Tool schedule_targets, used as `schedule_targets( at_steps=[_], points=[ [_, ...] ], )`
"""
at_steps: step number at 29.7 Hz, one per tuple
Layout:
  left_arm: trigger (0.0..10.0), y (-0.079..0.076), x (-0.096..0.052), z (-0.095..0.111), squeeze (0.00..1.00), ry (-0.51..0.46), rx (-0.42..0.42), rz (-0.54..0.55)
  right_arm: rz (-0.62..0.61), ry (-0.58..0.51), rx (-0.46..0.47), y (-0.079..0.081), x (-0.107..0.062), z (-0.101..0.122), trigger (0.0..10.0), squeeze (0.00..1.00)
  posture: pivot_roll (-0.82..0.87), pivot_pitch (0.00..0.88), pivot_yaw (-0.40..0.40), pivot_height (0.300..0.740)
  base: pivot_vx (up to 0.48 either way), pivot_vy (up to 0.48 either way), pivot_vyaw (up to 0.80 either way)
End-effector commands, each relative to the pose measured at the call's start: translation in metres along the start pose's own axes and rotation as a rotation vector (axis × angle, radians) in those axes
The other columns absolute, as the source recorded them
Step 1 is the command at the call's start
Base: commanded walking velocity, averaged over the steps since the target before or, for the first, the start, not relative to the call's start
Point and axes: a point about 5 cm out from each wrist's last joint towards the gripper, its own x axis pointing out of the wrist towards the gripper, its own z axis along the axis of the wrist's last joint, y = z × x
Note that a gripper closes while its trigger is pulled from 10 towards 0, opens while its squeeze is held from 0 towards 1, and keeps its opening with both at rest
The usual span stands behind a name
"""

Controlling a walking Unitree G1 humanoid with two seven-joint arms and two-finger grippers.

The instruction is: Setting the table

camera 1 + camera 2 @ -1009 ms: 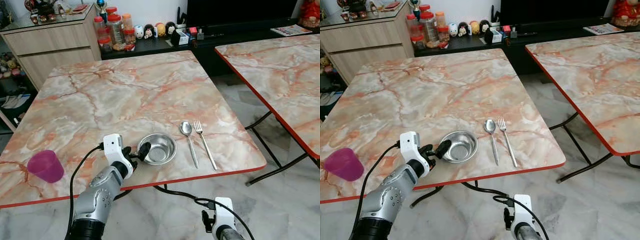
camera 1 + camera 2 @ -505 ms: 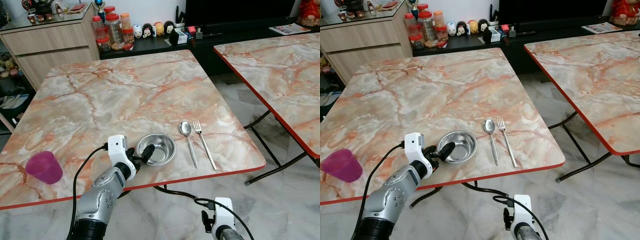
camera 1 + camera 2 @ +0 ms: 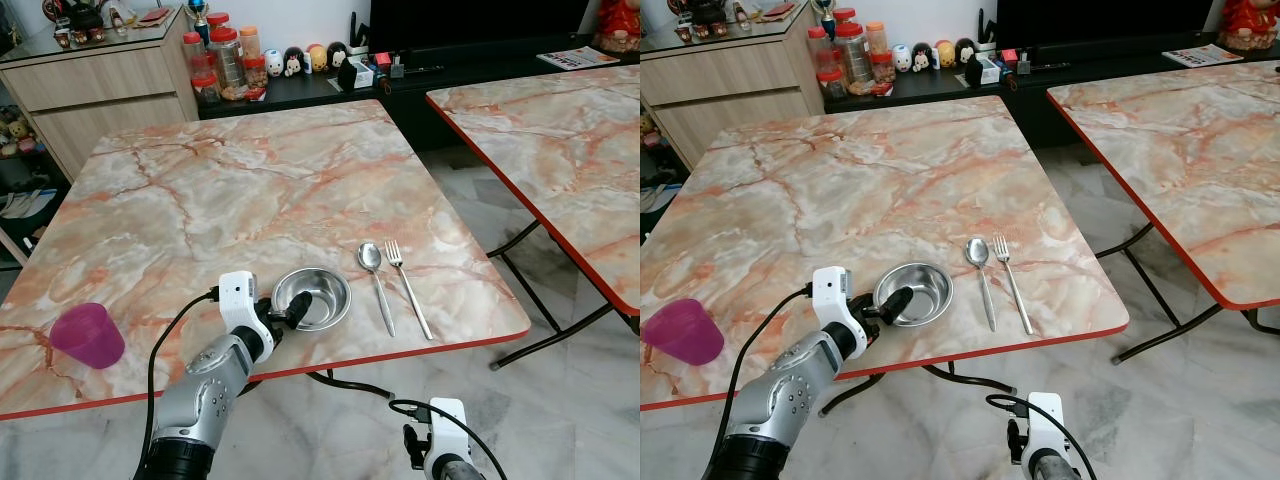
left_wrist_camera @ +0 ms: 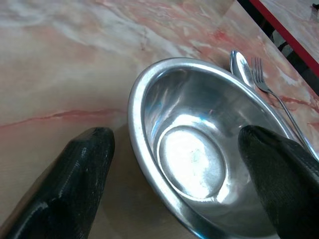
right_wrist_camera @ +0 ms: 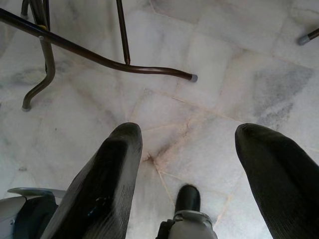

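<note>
A small steel bowl [image 3: 314, 297] sits near the front edge of the marble table [image 3: 230, 190]. Just right of it lie a spoon [image 3: 376, 275] and a fork [image 3: 409, 287], side by side. My left gripper [image 3: 286, 314] is open at the bowl's near-left rim; in the left wrist view one finger [image 4: 75, 179] rests outside the rim and the other [image 4: 281, 174] over the bowl [image 4: 194, 149]. A purple cup [image 3: 88, 335] stands at the table's front left. My right gripper [image 5: 192, 174] hangs open below the table, over the floor.
A second marble table [image 3: 560, 150] stands to the right across a narrow gap. Behind are a wooden cabinet [image 3: 100, 90] and a black console holding jars [image 3: 228, 62] and figurines. Folding table legs [image 5: 99, 55] cross the tiled floor.
My left gripper has crept slightly to the right, further over the bowl. The bowl, spoon, fork and cup have stayed put.
</note>
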Motion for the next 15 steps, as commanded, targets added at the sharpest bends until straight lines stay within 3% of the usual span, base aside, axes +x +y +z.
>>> schedule_targets(
  at_steps=[1, 2, 13, 15],
  points=[
    [1.8, -0.0016, 0.002, 0.0054, 0.0, 0.005, 0.027, -0.005, 0.006, 0.001, -0.002, 0.0029, 0.0005, 0.001, 10.0, 0.0, 0.07, 0.0, 0.075, 0.723, 0.0, 0.0, 0.0],
    [0.2, -0.0016, 0.0021, 0.0054, 0.0, 0.006, 0.028, -0.004, 0.007, 0.001, -0.003, 0.0029, 0.0006, 0.0011, 10.0, 0.0, 0.07, 0.0, 0.076, 0.723, 0.0, 0.0, 0.0],
    [0.0, -0.0021, 0.0027, 0.0042, 0.0, 0.018, 0.053, -0.007, 0.015, 0.003, -0.012, 0.0042, 0.0007, 0.0011, 10.0, 0.0, 0.07, 0.0, 0.074, 0.723, 0.0, 0.0, 0.0],
    [0.0, -0.002, 0.0034, 0.0024, 0.0, 0.038, 0.104, -0.004, 0.02, 0.002, -0.019, 0.0043, 0.0011, 0.0026, 10.0, 0.0, 0.07, 0.0, 0.072, 0.723, 0.0, 0.0, 0.0]
  ],
)
